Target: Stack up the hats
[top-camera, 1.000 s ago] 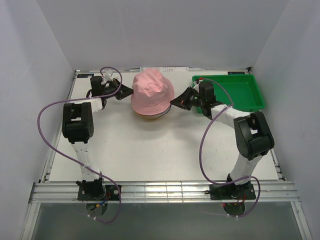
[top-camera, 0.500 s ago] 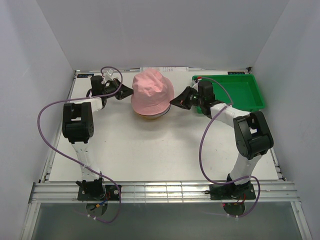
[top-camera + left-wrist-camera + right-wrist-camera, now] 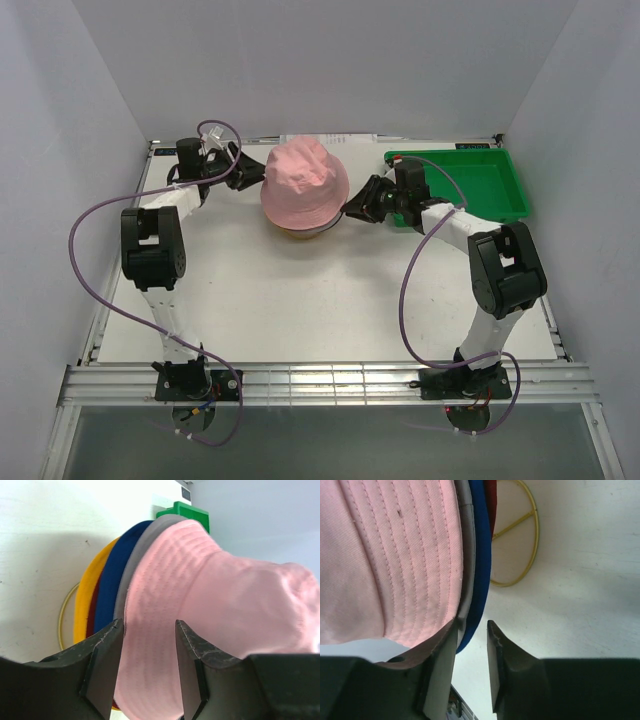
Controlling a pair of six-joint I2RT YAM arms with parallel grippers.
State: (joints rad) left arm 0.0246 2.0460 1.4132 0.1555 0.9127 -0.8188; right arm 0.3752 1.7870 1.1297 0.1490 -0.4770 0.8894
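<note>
The hats sit in one stack on the gold wire stand (image 3: 520,540), with the pink hat (image 3: 305,185) on top. In the left wrist view the grey (image 3: 150,535), blue (image 3: 112,575), dark red (image 3: 91,622) and yellow (image 3: 86,595) brims show out from under the pink hat. My left gripper (image 3: 250,170) is at the stack's left side, and in its wrist view the left gripper (image 3: 149,625) is open, with the pink brim just beyond its tips. My right gripper (image 3: 352,205) is at the stack's right side. In its own view the right gripper (image 3: 472,626) is open, one finger against the pink brim (image 3: 395,555) beside the blue brim (image 3: 481,555).
A green plastic bin (image 3: 470,185) stands at the back right, just behind my right wrist. White walls close in the table on three sides. The stand's gold ring (image 3: 62,615) rests on the white tabletop under the hats.
Both grippers have gone from shut to open, letting go of the pink hat's brim. My left gripper has shifted slightly toward the back; the pink hat stays on the stack.
</note>
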